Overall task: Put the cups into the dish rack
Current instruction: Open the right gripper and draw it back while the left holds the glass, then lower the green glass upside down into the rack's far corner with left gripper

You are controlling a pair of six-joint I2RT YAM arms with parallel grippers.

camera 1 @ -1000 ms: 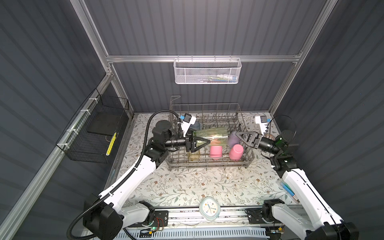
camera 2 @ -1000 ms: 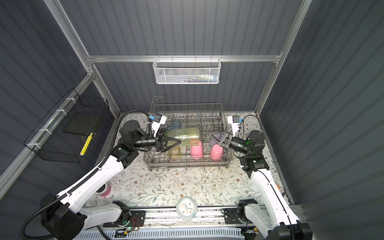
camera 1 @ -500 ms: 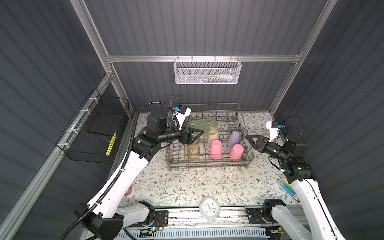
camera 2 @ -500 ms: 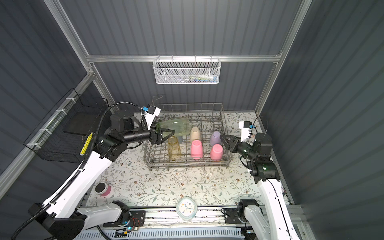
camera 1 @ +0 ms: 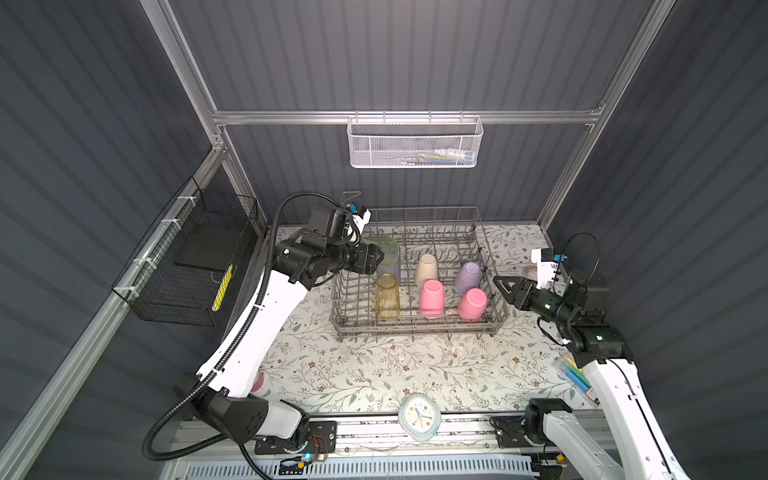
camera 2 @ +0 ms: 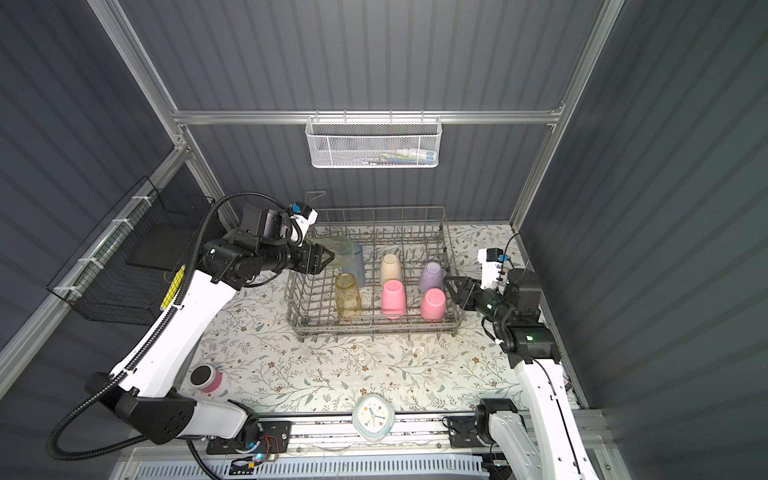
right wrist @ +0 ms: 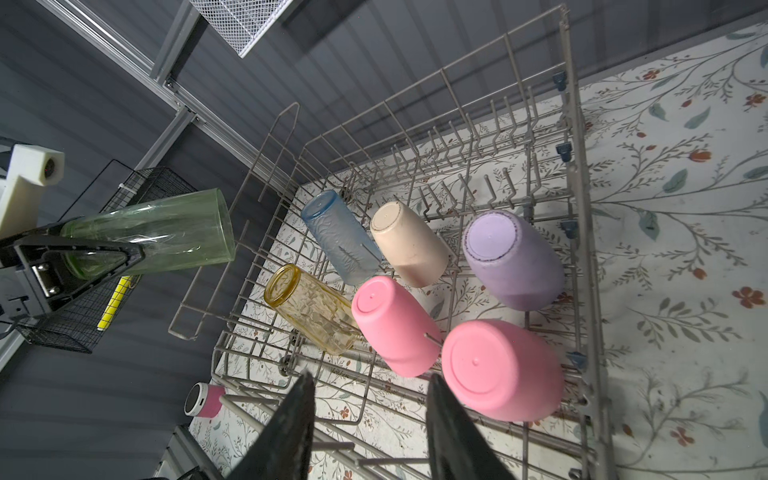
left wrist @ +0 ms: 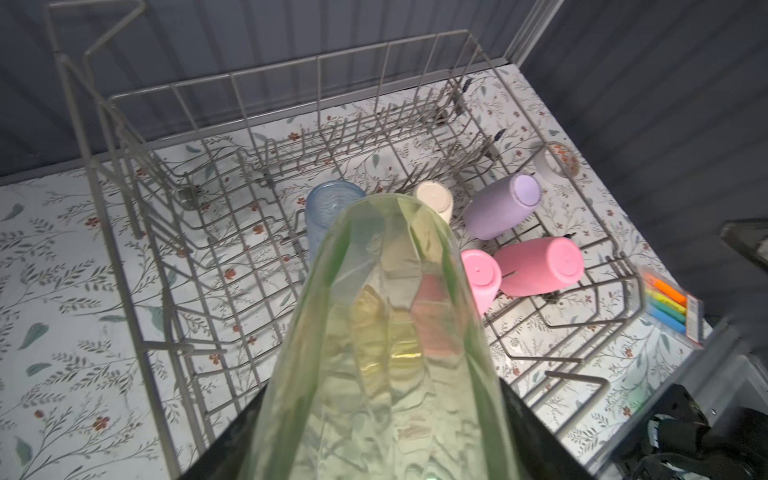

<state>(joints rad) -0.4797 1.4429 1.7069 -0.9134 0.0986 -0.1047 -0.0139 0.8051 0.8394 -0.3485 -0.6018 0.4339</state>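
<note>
My left gripper (camera 1: pixel 376 259) is shut on a translucent green cup (camera 1: pixel 387 248), which it holds lying sideways above the left rear part of the grey dish rack (camera 1: pixel 415 328). That green cup (left wrist: pixel 386 332) fills the lower middle of the left wrist view. Inside the rack rest a blue cup (right wrist: pixel 338 237), a yellow one (camera 1: pixel 387 296), a beige one (camera 1: pixel 427 270), a lavender one (camera 1: pixel 468 277) and two pink cups (camera 1: pixel 431 298) (camera 1: pixel 472 304). Just outside the rack's right side, my right gripper (camera 1: pixel 500 284) stands open and empty.
A white mesh basket (camera 1: pixel 415 143) hangs on the back wall and a black wire basket (camera 1: pixel 187 266) on the left wall. A clock (camera 1: pixel 419 422) lies at the front edge, a short pink cylinder (camera 2: pixel 205 378) at front left, and a marker pack (camera 1: pixel 577 378) at right.
The left arm has carried the green cup from the rack's middle back to its left rear. The right gripper has drawn away to the right, out over the rack's side.
</note>
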